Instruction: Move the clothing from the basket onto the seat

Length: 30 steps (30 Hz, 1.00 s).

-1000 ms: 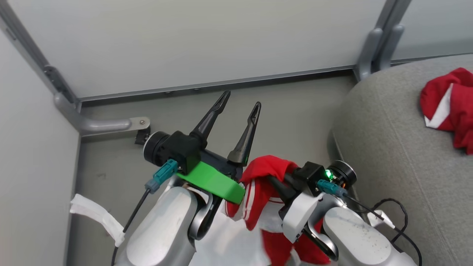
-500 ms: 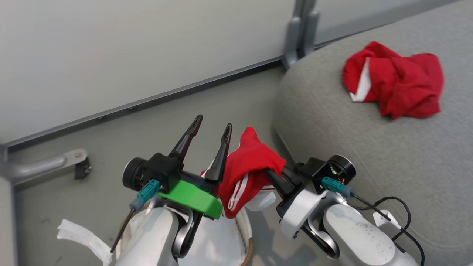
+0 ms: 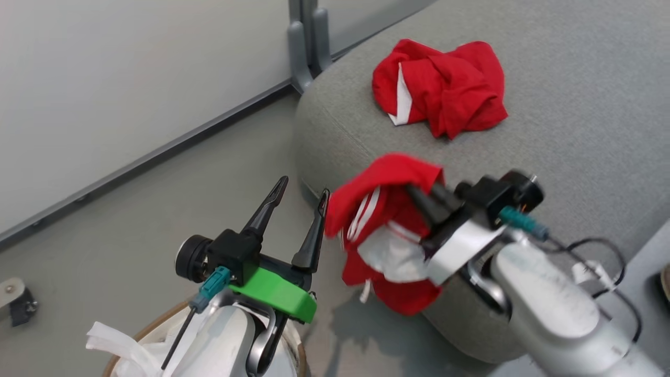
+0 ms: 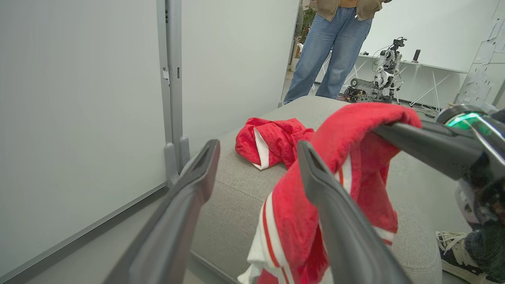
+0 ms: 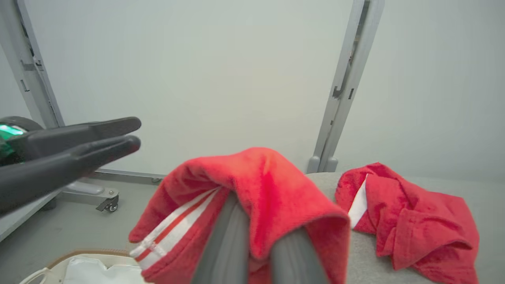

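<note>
Grey seat [image 3: 576, 94] carries a crumpled red garment [image 3: 439, 89]; right gripper [image 3: 419, 189], reaching over its edge, pinches a second garment [image 3: 387, 175]; left gripper [image 3: 303, 187] points forward, fingers apart.

Pale grey wall panels [image 3: 131, 68], grey metal post [image 3: 306, 52] btwn them, grey floor [image 3: 172, 209], person in jeans [image 4: 327, 51] in bg

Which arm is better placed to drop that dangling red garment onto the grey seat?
Right. The right claw grips the red garment, which hangs at the seat's near edge. The left claw is open and empty, above the floor near the basket.
</note>
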Motion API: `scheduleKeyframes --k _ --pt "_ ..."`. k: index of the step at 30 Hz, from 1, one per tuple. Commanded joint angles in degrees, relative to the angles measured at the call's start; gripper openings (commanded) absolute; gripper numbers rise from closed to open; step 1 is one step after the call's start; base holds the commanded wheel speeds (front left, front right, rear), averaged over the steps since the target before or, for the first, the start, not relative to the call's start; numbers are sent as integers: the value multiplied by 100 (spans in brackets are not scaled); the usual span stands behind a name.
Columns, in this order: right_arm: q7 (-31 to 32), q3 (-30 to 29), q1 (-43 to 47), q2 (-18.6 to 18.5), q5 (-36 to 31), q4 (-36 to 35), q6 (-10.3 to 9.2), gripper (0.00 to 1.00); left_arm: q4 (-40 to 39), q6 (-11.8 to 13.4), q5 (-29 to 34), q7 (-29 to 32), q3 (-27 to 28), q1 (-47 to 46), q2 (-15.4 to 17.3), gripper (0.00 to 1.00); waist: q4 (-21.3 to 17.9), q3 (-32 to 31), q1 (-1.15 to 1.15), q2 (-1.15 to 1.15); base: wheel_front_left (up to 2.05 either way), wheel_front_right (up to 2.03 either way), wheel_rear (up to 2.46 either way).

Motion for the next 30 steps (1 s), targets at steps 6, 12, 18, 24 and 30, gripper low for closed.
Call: scheduleKeyframes --k 6,12,18,24,30 --pt "-5 -402 -1054 -666 -245 -243 -7 0 82 -21 92 1 -141 -196 112 100 -227 682 0 -1 0 0 0" --pt "-5 -844 -2159 -1421 -512 -56 -7 0 112 -18 138 1 -336 -519 182 100 60 1241 0 -1 0 0 0" --pt "-4 -1319 -2983 -2041 -798 484 -7 0 182 -18 148 1 -517 -880 248 100 442 1786 0 -1 0 0 0" --pt "-4 -1981 -3277 -2344 -1109 1071 -7 0 246 -18 176 1 -675 -1206 260 100 822 2316 0 -1 0 0 0" --pt "-3 -2714 -3034 -2171 -1380 1556 -7 0 163 -19 248 1 -736 -1466 290 100 1070 2811 0 -1 0 0 0"
